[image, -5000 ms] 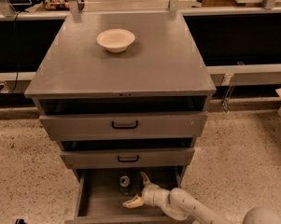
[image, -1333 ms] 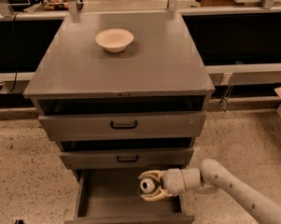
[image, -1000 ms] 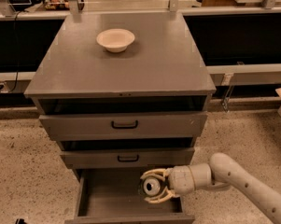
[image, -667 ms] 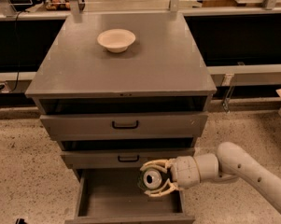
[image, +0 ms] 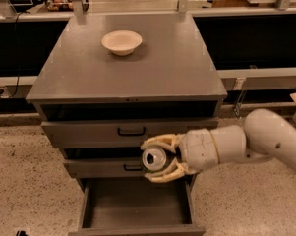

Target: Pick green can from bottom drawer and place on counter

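Note:
My gripper point(image: 157, 159) is shut on the green can point(image: 154, 159), whose silver top faces the camera. It holds the can in the air in front of the middle drawer, above the open bottom drawer point(image: 103, 213), whose inside shows only its bare grey floor. The white arm reaches in from the right. The counter point(image: 152, 63) is the grey top of the cabinet, well above the can.
A cream-white bowl point(image: 121, 42) sits on the back left of the counter. The two upper drawers with black handles point(image: 131, 131) are closed. Speckled floor lies left and right of the cabinet. A rail with metal posts runs behind the counter.
The gripper has lifted the can out of the bottom drawer and risen to the level of the middle drawer. The arm has drawn up and to the right.

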{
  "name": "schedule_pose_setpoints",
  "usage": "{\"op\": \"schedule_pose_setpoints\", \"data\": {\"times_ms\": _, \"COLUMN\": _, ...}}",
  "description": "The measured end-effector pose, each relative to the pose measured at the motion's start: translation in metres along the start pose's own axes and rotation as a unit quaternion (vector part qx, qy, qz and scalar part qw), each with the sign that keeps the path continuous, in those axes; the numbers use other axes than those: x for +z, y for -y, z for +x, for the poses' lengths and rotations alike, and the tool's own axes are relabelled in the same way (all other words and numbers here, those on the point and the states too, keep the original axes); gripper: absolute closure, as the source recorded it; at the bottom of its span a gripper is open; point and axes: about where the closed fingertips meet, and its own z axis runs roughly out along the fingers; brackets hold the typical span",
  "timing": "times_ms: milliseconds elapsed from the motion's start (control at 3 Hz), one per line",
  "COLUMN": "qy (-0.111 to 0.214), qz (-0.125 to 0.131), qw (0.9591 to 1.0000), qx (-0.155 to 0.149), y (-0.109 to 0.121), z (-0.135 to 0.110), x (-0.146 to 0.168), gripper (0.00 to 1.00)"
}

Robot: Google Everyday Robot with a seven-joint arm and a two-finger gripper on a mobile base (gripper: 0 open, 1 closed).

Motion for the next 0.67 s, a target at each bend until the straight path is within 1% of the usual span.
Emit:
{"op": "schedule_pose_setpoints", "data": {"times_ms": 333, "qy": -0.037, "qz": -0.002, "qw": 0.9992, "qx": 0.012, "y": 0.038, "z": -0.084, "x": -0.014, "gripper": 1.00}}
{"op": "schedule_pose_setpoints", "data": {"times_ms": 667, "qy": -0.037, "qz": 0.032, "qw": 0.9974, "qx": 0.053, "y": 0.092, "z": -0.129, "x": -0.038, "gripper": 1.00}}
